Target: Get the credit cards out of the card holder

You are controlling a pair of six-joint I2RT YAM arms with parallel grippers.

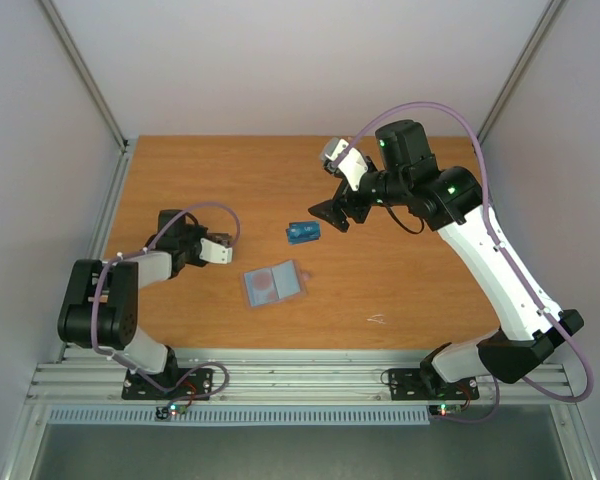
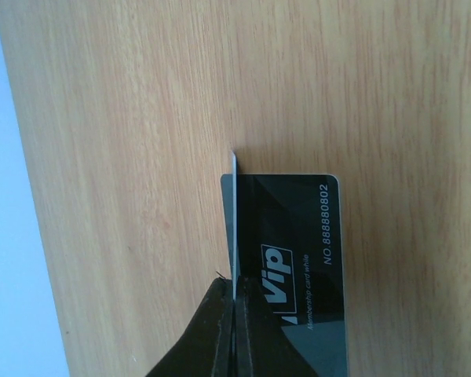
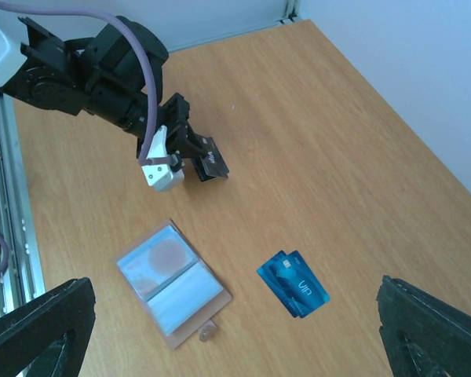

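Our left claw [image 2: 235,297] pinches the dark card [image 2: 298,251]; we should lay it flat at ten o'clock from the holder [image 1: 290,280]. Right claw [image 1: 332,213] gapes, empty.

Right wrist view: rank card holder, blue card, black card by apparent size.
1. Card holder, lying open.
2. Blue card.
3. Black card, but it is farther off and partly hidden in the left gripper, so its rank is unsure.

Top camera looks down on the whole desk [image 1: 400,290]; left wrist hovers close above it; right wrist, high, shares the card holder [image 1: 273,284].
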